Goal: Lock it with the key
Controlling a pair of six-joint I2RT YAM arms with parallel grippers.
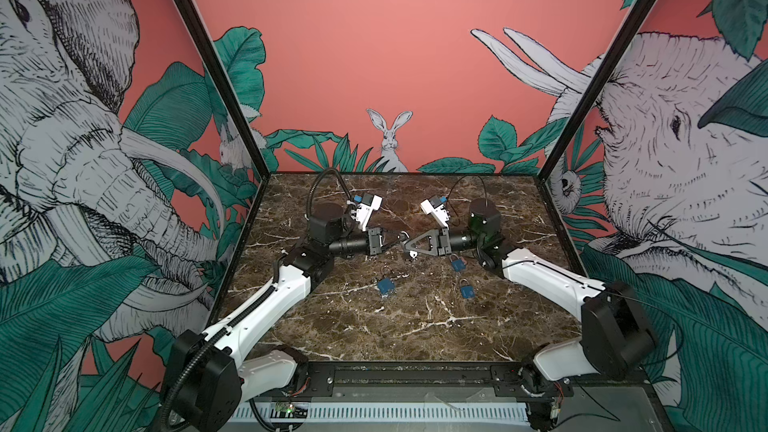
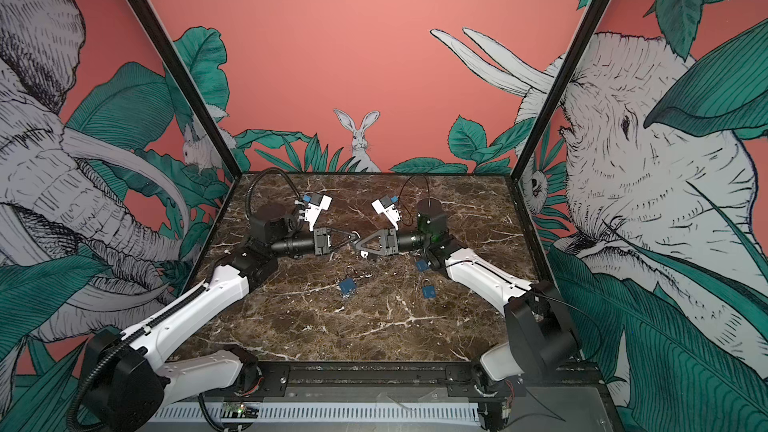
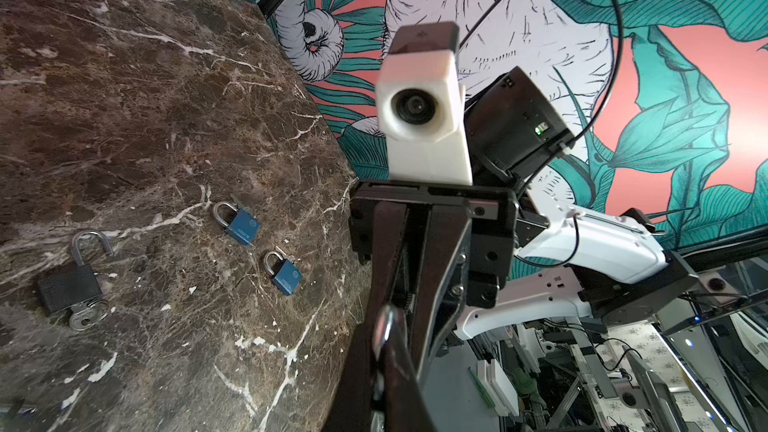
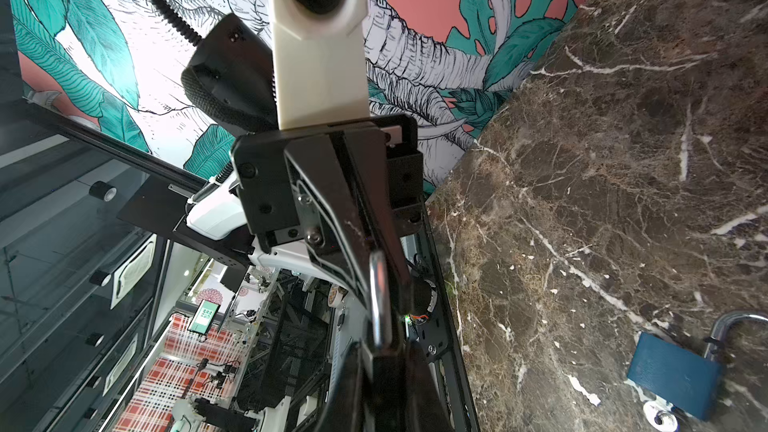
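Since the left gripper (image 1: 397, 238) and right gripper (image 1: 409, 243) meet above the middle of the table (image 1: 374, 326), both pinched narrow on one padlock (image 1: 403, 241), its long axis lies along their line: loop (image 4: 380, 297) toward the left arm, key (image 1: 411, 255) dangling beneath the right's tips.

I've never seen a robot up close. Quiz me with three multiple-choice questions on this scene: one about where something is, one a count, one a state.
1. Where do the left hand and right hand meet?
A) over the middle of the table
B) at its front edge
C) against the back wall

2. How many blue padlocks lie there?
A) one
B) three
C) six

3. The black padlock's metal loop is:
A) missing
B) snapped shut
C) open

Answers:
1 A, the tips meet mid-table in both top views.
2 B, a top view shows three.
3 C, one end of the loop hangs free.
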